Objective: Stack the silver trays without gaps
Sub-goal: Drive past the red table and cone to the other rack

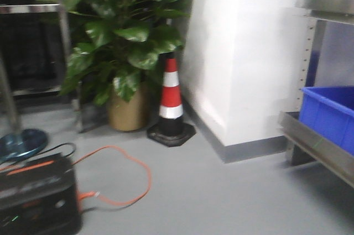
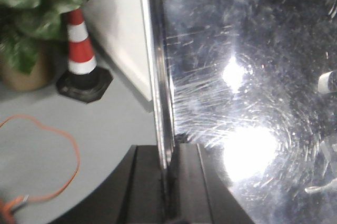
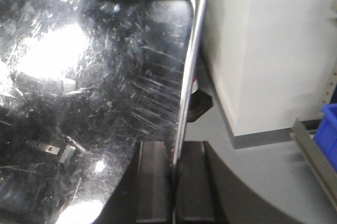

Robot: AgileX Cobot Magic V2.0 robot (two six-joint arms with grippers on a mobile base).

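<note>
A scratched, shiny silver tray [image 2: 242, 87] fills the right of the left wrist view. Its left rim [image 2: 160, 103] runs down between the black fingers of my left gripper [image 2: 169, 155], which is shut on it. The same kind of silver tray [image 3: 95, 87] fills the left of the right wrist view. Its right rim [image 3: 187, 92] drops between the black fingers of my right gripper [image 3: 172, 166], which is shut on it. The tray is held above the grey floor. No tray or gripper shows in the front view.
A red-and-white cone [image 1: 170, 105] stands by a potted plant [image 1: 124, 52] and a white pillar [image 1: 243, 52]. A steel shelf [image 1: 318, 146] with a blue bin [image 1: 329, 116] is at right. An orange cable [image 1: 127, 174] and a black box [image 1: 36, 196] lie on the floor.
</note>
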